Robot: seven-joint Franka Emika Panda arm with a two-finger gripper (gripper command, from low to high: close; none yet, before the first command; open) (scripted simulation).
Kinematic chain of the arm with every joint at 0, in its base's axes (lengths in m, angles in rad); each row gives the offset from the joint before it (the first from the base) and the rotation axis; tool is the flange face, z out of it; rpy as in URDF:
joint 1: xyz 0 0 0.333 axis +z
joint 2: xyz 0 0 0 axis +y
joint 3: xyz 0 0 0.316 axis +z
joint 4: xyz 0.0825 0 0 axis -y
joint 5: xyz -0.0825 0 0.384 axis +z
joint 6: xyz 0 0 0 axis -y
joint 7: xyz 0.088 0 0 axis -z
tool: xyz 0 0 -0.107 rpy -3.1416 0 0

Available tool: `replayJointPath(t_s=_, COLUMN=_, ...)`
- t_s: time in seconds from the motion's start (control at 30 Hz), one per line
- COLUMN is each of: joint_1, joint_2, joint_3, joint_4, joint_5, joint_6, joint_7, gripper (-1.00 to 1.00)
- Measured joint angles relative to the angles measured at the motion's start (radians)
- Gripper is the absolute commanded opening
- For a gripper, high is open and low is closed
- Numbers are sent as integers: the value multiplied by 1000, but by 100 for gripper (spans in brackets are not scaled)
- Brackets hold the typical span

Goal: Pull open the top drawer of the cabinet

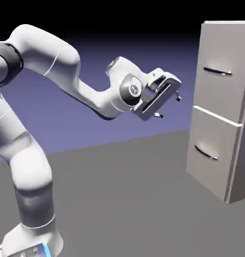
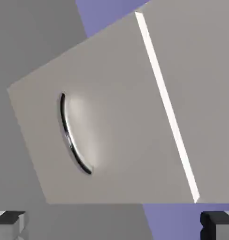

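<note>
Exterior view: tall pale grey boxy cabinet (image 1: 225,108) standing at right on flat grey table (image 1: 119,201). Top drawer (image 1: 220,70), flat-fronted with thin dark curved bar handle (image 1: 217,71), seen flush with the cabinet front, above the like lower drawer (image 1: 212,153). White jointed arm (image 1: 59,65) reaching rightward from lower left; two-finger gripper (image 1: 168,106) held in mid-air, well apart from the cabinet, roughly level with the gap between the two drawers. Jaws spread wide, nothing between them.

Hand view, rolled sideways: one pale grey drawer front (image 2: 97,117) with its dark curved handle (image 2: 72,136) filling the frame; which drawer cannot be told from this view alone. Bright seam beside it. Grey fingertips (image 2: 11,222) at both bottom corners, far apart, empty. Arm not seen here; whole cabinet seen only from outside.
</note>
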Motion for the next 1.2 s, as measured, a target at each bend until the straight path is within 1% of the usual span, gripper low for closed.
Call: replayJointPath(t_s=1.2, joint_1=96, joint_2=350, joint_3=-50, joint_4=611, joint_5=-1566, joint_6=-73, joint_7=-1101, gripper=0)
